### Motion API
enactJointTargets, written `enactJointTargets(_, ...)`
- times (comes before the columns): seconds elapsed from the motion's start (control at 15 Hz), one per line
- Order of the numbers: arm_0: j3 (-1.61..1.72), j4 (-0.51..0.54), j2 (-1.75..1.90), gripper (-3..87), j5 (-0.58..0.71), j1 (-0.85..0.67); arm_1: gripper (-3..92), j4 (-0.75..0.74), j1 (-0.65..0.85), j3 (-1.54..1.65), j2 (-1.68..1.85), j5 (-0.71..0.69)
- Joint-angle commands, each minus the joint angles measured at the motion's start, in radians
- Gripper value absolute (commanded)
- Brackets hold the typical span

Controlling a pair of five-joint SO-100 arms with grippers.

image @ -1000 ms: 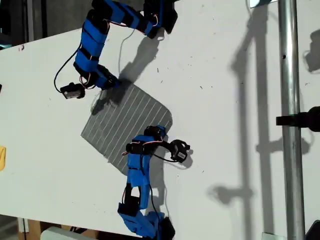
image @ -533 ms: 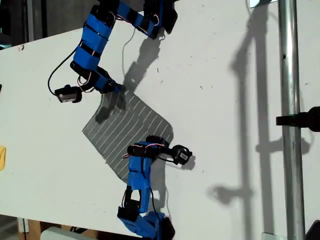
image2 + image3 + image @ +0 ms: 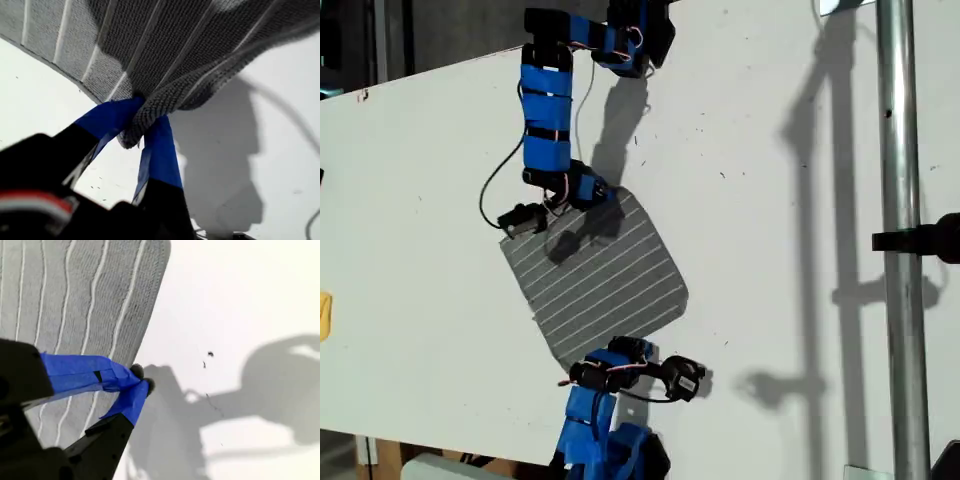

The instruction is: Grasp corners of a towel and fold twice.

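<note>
Grey striped towel (image 3: pixel 595 275) is lying on the white table (image 3: pixel 770 250); my first gripper (image 3: pixel 142 125) is pinching one bunched corner (image 3: pixel 131 136), lifting it; my second gripper (image 3: pixel 142 382) is sitting pressed together at the towel's edge, holding no visible cloth.

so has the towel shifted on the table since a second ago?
Yes. The towel has slid toward the exterior view's right, nearer the metal pole, and turned a little.

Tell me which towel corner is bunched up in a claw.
The corner pinched in my first claw, gathered into folds; the rounded corner in the second wrist view lies flat and ungripped.
</note>
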Motion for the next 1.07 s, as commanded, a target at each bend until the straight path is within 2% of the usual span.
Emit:
enactJointTargets(0.0, 0.091, -0.006, 0.167, -2.6, -0.018, -0.003, -0.2, -0.012, -0.117, -0.107, -0.046, 0.084)
enactJointTargets(0.4, -0.084, 0.012, 0.152, -2.6, 0.008, 0.021, -0.2, 0.003, -0.081, -0.087, -0.048, 0.074)
enactJointTargets(0.53, -0.222, -0.008, 0.117, -2.4, 0.072, 0.044, -0.2, -0.002, -0.063, -0.086, -0.048, 0.058)
enactJointTargets(0.73, -0.414, -0.02, -0.017, 11.2, 0.118, 0.091, -0.2, 0.005, -0.043, -0.092, -0.037, 0.035)
enactJointTargets(0.87, -0.466, -0.086, -0.115, 22.8, 0.141, 0.133, -0.2, 0.011, -0.035, -0.089, -0.02, 0.028)
enactJointTargets(1.0, -0.474, -0.169, -0.244, 22.7, 0.133, 0.161, -0.2, 0.015, -0.035, -0.089, -0.002, 0.026)
